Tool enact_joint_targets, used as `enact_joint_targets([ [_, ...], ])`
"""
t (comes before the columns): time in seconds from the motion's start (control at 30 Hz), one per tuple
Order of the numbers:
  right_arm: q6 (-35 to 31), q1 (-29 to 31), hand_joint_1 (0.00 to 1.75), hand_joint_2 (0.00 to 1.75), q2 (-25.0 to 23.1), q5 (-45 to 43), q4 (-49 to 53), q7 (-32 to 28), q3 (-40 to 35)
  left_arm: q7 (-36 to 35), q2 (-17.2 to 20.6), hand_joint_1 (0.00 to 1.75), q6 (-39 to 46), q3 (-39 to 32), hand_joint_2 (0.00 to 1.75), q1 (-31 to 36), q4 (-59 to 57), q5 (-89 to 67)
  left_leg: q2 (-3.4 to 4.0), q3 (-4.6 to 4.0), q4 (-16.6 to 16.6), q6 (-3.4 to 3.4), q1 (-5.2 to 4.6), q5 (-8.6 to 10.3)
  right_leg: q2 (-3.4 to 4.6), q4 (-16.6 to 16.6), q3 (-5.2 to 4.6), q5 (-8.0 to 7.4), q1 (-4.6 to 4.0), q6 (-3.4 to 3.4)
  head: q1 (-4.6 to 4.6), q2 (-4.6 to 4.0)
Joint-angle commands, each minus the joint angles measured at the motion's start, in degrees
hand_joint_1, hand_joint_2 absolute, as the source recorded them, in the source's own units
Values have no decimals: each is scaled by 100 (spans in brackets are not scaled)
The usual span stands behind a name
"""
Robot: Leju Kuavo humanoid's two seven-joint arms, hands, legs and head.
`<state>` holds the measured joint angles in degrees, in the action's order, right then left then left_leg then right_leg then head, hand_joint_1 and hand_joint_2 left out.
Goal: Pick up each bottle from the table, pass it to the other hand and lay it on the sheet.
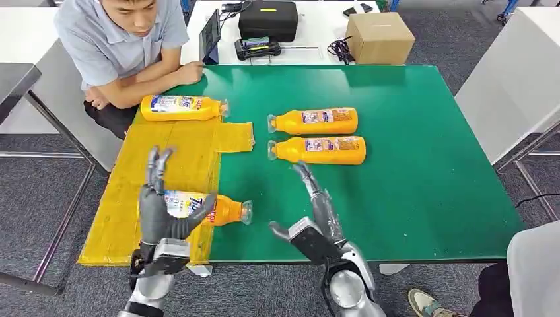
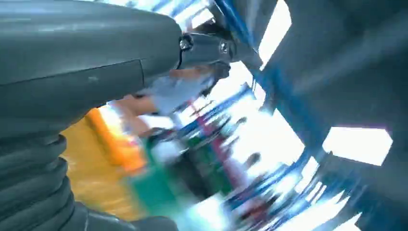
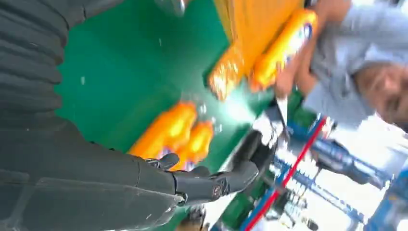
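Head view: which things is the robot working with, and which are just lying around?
For the job:
- bottle near the left hand
- bottle at the sheet's far end
- two bottles on the green table
- yellow sheet
- right hand

Just lying about:
- cardboard box
- black case
- tablet

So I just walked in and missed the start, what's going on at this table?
A humanoid robot is moving orange bottles onto a yellow sheet at the edge of a green table. Its left hand is open and empty, high above a bottle lying on the sheet's edge. The right hand hovers open and empty. Two bottles wait on the table, another lies by a seated person watching.
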<state>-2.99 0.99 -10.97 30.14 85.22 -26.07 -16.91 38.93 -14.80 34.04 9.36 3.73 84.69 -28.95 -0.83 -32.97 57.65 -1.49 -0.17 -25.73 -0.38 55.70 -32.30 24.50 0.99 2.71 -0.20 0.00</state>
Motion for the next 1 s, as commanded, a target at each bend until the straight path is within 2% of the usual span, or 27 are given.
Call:
enact_joint_targets([
  [0.03,277,55,0,175,-220,-97,-5,-92,556,-119,-234,0,460,-46,175,-162,705,-1394,18,11,1,9,6,-5,14,-3,9,-1,-6,-11,-4,0],
  [0.1,265,77,0,175,-203,-97,-59,-109,548,-86,-248,0,596,-82,175,-106,535,-1680,0,5,-1,7,2,2,-4,-3,6,-1,-3,-9,-2,0],
  [0.23,258,104,0,175,-164,-100,-56,-120,547,107,-473,0,596,-143,175,-151,709,-2088,14,7,6,10,9,-4,11,-2,6,-3,-10,-14,-4,0],
  [0.37,227,33,0,175,-177,-97,9,-117,603,-59,-271,0,596,467,175,-203,823,-1549,7,8,2,4,6,-1,3,-5,10,-1,-6,-8,-2,0],
  [0.4,97,-13,0,175,-195,-31,83,-154,638,-103,-205,0,424,626,175,-224,910,-1173,6,12,2,6,7,-3,1,-5,14,1,-8,-12,-4,0],
  [0.43,-296,-141,0,175,-246,157,358,-329,754,-197,-200,0,-213,788,175,-335,1102,-73,2,9,1,4,5,-1,-2,-4,11,1,-6,-9,-4,0],
  [0.47,-271,-259,0,175,-213,161,612,-286,770,-179,-195,0,-227,772,175,-395,1148,-39,5,12,3,7,7,-5,0,-2,14,4,-8,-13,-4,0],
  [0.5,-744,-463,0,175,-304,482,1053,-394,983,-297,-270,0,-718,776,175,-617,1277,641,0,6,5,6,5,-4,-4,1,7,5,-6,-10,-4,0],
  [0.6,-616,-624,0,175,-270,536,1469,-314,1081,-211,-291,0,-739,815,175,-770,1325,682,-6,1,2,1,-2,-1,-5,-1,2,4,1,-3,-4,0],
  [0.93,-613,-578,0,175,-326,549,1358,-323,1091,-200,-282,0,-746,781,175,-725,1305,701,11,5,1,8,5,-3,8,-5,3,-2,-7,-12,-4,0],
  [1.0,-1234,-623,0,175,-416,1015,1598,-557,1265,-404,-322,0,-1254,845,175,-744,1305,1167,4,0,-2,1,0,1,3,-4,-2,-3,0,-4,-4,0],
])
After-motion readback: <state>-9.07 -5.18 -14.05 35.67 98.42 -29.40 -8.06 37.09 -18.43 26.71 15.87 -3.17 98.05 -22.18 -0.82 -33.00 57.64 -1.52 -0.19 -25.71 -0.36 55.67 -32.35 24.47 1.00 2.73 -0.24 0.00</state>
